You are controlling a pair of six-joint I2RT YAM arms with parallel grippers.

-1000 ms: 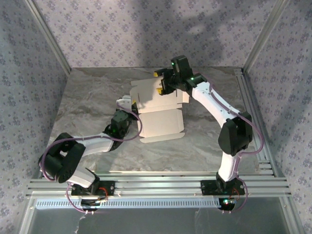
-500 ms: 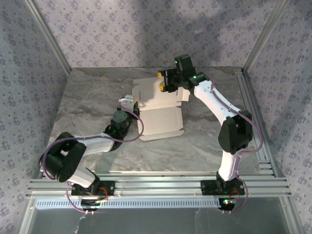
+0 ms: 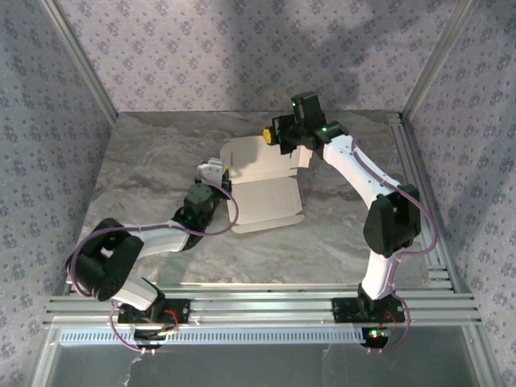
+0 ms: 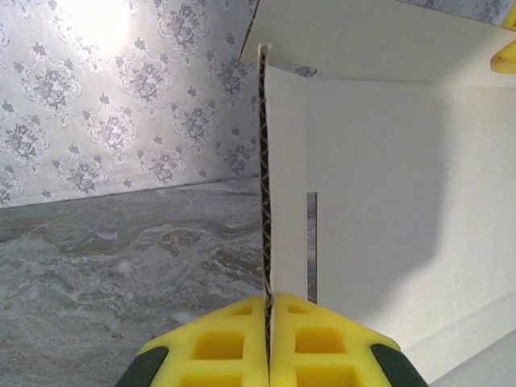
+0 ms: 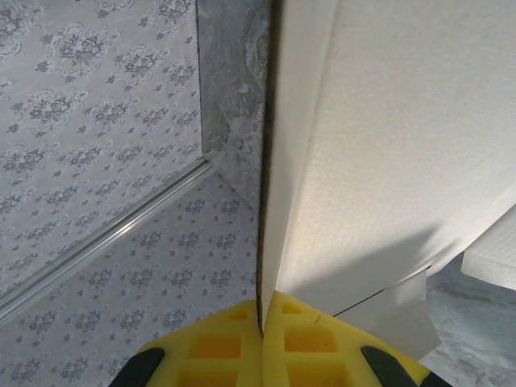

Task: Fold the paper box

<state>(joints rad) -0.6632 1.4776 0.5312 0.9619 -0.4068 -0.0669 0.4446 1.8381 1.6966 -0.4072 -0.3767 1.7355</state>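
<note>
Left wrist: paper box (image 4: pixel 379 185) (pinched edge-on) cut off at right.

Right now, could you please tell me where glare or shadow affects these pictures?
Left wrist view: a bright glare patch washes out the wallpaper at top left, and a soft shadow crosses the paper box. Right wrist view: the box's card is shaded toward its lower edge. Top external view: broad dark shadows lie on the back wall.

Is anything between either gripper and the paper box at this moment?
Nothing visible. The left gripper is shut on a thin edge of the paper box, and the right gripper is shut on another panel of it.
</note>
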